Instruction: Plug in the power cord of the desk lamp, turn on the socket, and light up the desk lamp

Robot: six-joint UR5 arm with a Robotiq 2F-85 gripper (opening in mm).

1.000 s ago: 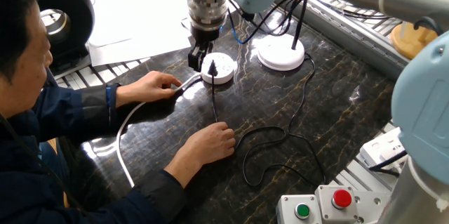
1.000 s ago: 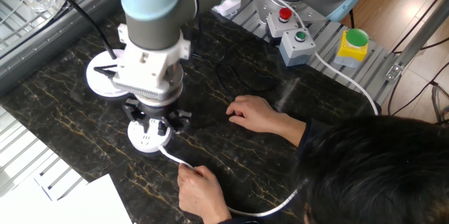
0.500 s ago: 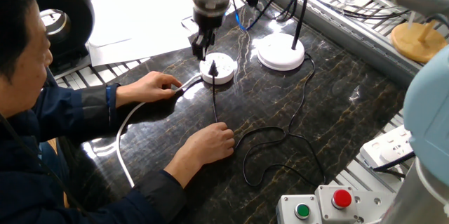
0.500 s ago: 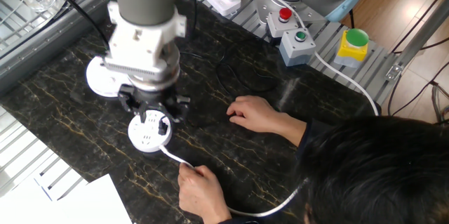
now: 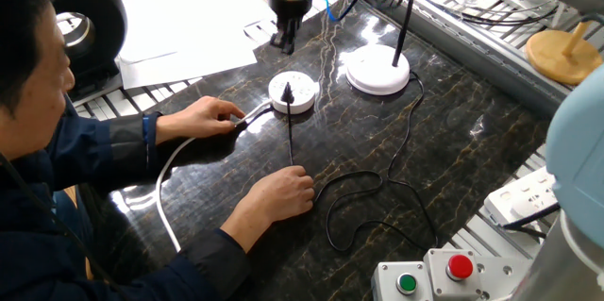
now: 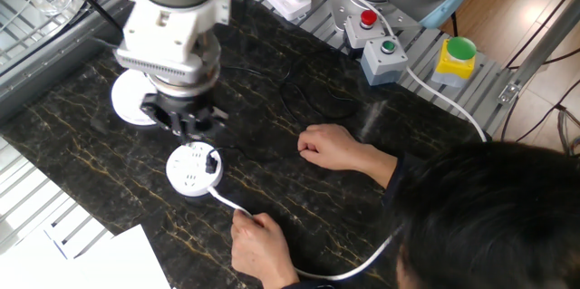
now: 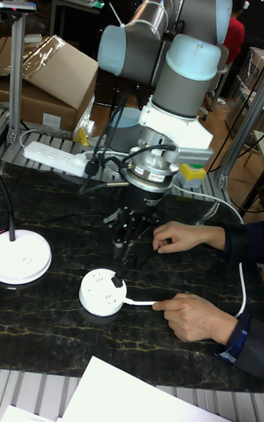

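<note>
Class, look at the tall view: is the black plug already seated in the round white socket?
Yes, the small black plug stands in the top of the socket, while the gripper hangs above it, clear of it.

Clear air sat beneath the claw (image 7: 126,243); just below it the plugged socket (image 7: 103,291), and beside that two hands (image 7: 192,317), blocked the desk (image 7: 59,341).

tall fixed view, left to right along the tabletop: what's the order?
desk lamp → socket, with the power cord plug seated in it → pincer raised just above and behind the socket → person's hand pinching the socket's white cable
</note>
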